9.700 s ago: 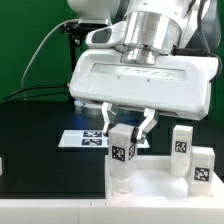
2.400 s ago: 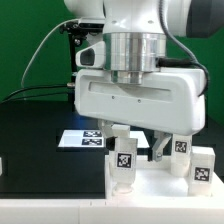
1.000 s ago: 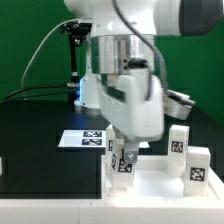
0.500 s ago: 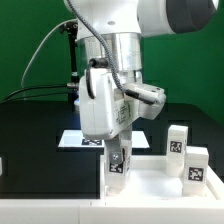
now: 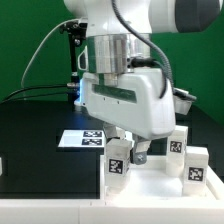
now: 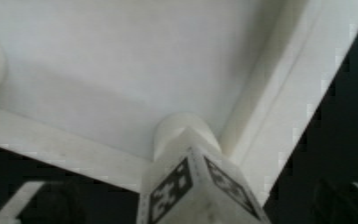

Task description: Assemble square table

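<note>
One leg (image 5: pixel 118 160) upright at top (image 5: pixel 150 185) corner; jaws apparently spread, holding nothing. Leg-fitting step; next likely re-gripping this leg to keep turning it.

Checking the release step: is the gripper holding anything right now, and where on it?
Nothing is held. The gripper stands open around the leg, which stands on the tabletop; whether a finger touches it cannot be told.

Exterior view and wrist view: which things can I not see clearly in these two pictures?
- Gripper: in the exterior view one finger is partly behind the leg.
- Front leg: its seat in the table top is too small to judge; the wrist view is blurred.
- Table top: cut off by the lower edge in the exterior view.
- Marker board: partly behind the arm.
</note>
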Controlling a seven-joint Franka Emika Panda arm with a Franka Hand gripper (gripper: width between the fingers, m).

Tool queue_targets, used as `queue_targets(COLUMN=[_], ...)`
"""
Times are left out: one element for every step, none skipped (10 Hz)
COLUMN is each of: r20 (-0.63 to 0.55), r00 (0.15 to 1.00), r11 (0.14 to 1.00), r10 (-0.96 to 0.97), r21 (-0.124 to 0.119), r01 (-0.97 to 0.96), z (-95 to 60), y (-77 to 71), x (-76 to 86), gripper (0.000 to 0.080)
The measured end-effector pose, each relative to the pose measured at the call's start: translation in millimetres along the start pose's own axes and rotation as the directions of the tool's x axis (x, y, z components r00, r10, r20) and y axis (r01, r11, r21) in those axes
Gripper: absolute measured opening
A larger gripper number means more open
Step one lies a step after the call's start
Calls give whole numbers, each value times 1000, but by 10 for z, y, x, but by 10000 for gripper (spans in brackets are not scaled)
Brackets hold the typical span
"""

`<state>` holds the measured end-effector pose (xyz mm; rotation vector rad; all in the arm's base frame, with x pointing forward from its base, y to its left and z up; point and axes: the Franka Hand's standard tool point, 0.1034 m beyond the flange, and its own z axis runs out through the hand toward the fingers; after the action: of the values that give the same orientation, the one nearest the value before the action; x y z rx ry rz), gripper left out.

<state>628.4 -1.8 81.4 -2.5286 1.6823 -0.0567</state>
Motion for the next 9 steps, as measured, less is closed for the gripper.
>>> queue_targets(r20=[-6,-6,-16,-54,-63,-63,-64,-64,-66], r00=[997,989,961,862,822,833,844,853,888], r11=[997,989,961,864,824,836,846,856,890], r10=[-74,-151,-276,-503,-566,-549,-532,-517,-456], r21=[-2,-2,-10,-28,-32,-32,-31,-30,-25], r01=[74,151,276,502,566,548,532,517,455], z=[-3,-3,-15,-66,-72,-65,-66,-65,-64], y=[5,7,-4,-86,-109,-96,-96,-95,-94], x=[19,24,40,76,76,88,89,89,89], gripper=[646,646,649,649,649,620,620,440,440])
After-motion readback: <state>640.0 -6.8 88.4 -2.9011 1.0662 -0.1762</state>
